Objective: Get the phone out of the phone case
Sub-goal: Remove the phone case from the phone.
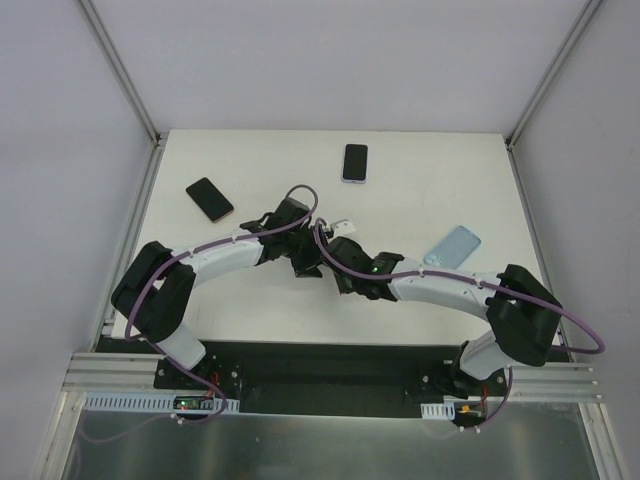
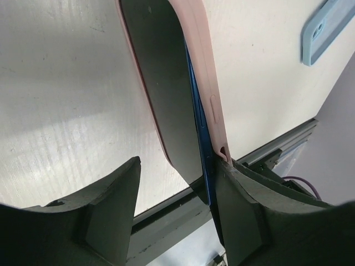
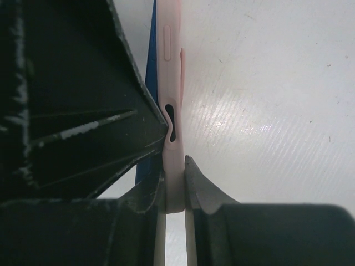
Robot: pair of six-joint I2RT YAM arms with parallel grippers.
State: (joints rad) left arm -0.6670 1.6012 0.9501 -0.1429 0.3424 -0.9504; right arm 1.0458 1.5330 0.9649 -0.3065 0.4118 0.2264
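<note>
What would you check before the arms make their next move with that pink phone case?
1. Right gripper clamped on the pink case rim: ok.
2. Phone blue edge showing outside the case's rim: ok, a gap appears.
3. Left gripper closed on the phone: not ok, one finger touches, the other stands apart.
4. Phone fully out of the case: not ok.
5. Light blue case lying apart from both arms: ok.
</note>
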